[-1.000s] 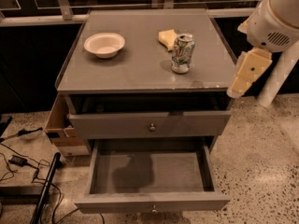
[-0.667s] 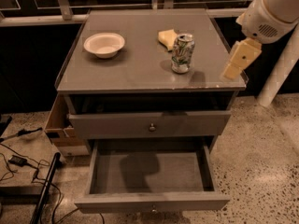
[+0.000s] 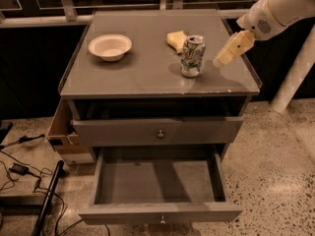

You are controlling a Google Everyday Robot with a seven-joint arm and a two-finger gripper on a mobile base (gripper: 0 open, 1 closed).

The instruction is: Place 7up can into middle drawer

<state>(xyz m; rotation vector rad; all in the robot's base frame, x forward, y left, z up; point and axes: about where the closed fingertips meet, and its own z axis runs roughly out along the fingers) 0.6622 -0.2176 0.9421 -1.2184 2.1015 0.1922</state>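
The 7up can [image 3: 192, 56], silvery-white with green markings, stands upright on the grey cabinet top [image 3: 147, 68], right of centre. My gripper [image 3: 222, 60] hangs over the right part of the cabinet top. It is a little to the right of the can, at about the can's height, and apart from it. The middle drawer [image 3: 158, 182] is pulled out at the bottom front. Its flat grey floor is bare and a small knob [image 3: 162, 220] sits on its front.
A yellow sponge-like block [image 3: 175, 39] lies just behind the can. A white bowl [image 3: 110, 46] sits at the left of the top. A shut drawer front with a knob [image 3: 160, 133] is above the open drawer. A cardboard box [image 3: 63, 132] and cables [image 3: 19, 171] lie at the left on the floor.
My gripper has moved left, from beside the cabinet's right edge to over the top, closer to the can. The can and the drawers have not moved.
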